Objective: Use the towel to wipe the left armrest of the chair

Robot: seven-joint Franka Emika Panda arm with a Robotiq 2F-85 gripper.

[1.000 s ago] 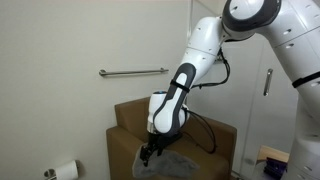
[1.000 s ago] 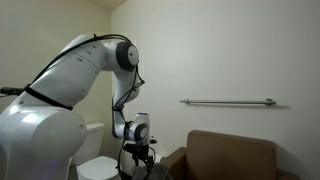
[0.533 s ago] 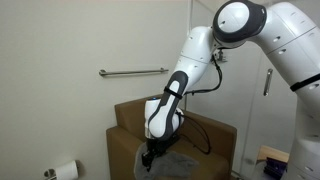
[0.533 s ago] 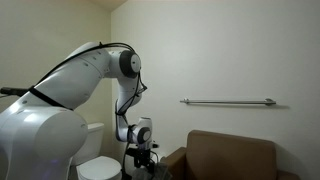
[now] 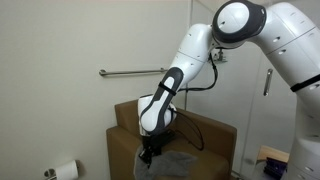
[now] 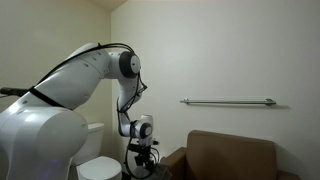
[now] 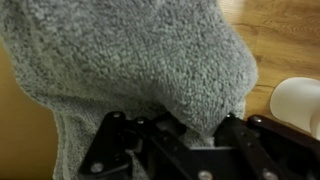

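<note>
The gripper is at the front part of the chair, low over the armrest on the chair's outer side. It is closing on the grey towel. In the wrist view the black fingers are closing on a bunched fold of the towel, so the pincer is narrow and taking hold of cloth, and the rest of the towel spreads wide in front of it. In an exterior view the cloth lies partly on the armrest and partly hangs toward the seat of the chair; I cannot tell how much of it is really pressed on the armrest top. The step in hand seems to be grasping the towel. To wipe well after that, I think the arm should press down lightly, enough that the towel lies flat under the fingers but does not fold under them, and then move in a straight line along the length of the armrest, from the chair's front toward the chair's back. The grip should be firm, because the thick pile can slip out when it drags on the chair's cover. The wrist should stay level, so that the cloth and not the metal touches the chair. The grab bar on the wall behind the chair is well apart and is no obstacle.
</note>
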